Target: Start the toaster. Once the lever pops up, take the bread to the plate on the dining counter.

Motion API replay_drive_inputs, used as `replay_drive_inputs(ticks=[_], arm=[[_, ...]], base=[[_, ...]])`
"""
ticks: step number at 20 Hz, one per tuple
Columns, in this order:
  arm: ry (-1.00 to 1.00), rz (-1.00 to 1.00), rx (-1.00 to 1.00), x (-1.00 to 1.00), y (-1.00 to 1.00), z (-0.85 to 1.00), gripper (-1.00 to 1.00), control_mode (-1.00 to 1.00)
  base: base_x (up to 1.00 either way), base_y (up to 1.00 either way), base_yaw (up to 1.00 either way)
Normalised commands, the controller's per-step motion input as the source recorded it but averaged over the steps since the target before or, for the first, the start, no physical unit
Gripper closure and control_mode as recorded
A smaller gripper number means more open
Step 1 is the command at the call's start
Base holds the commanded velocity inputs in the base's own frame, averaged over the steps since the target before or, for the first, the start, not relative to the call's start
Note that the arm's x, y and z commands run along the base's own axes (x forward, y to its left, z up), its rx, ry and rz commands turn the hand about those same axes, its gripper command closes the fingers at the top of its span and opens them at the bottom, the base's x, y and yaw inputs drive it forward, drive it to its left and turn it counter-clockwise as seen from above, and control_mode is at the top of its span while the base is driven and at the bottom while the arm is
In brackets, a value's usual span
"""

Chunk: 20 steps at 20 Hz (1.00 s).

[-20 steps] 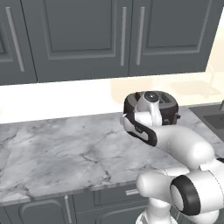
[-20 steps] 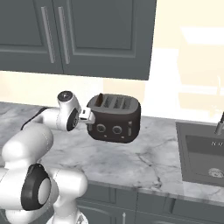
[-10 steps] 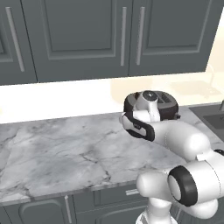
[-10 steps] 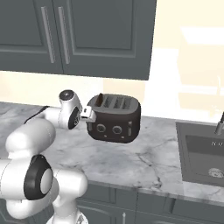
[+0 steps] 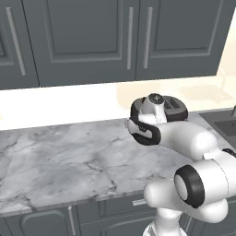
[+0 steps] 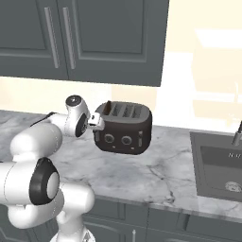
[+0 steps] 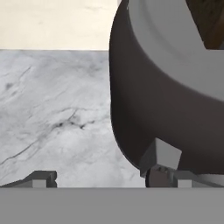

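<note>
toaster (image 6: 124, 128), rounded glossy dark shell, on veined marble worktop (image 6: 156, 165).

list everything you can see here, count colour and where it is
toaster: one, dark brown-black, on the marble worktop, two round knobs on the face turned to the right base camera
bread: one dark brown piece, in a top slot of the toaster
marble worktop: one, grey-white veined
wall cabinets: dark grey, with metal handles, above the worktop
sink: one, dark, set into the worktop right of the toaster
faucet: one, grey, at the sink
gripper: one, open, at the toaster's left end by the lever
</note>
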Motion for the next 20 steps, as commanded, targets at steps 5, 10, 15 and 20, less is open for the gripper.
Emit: replay_drive_inputs(ticks=[5,10,15,20], arm=[[0.0,0.0,0.0,0.0,0.0,-0.01,-1.0,-1.0],[0.0,0.0,0.0,0.0,0.0,-0.1,-1.0,-1.0],[0.0,0.0,0.0,0.0,0.0,-0.16,-1.0,-1.0],[0.0,0.0,0.0,-0.01,0.0,-0.19,-1.0,-1.0]], base=[[0.0,0.0,0.0],[0.0,0.0,0.0],[0.0,0.0,0.0],[0.0,0.0,0.0]])
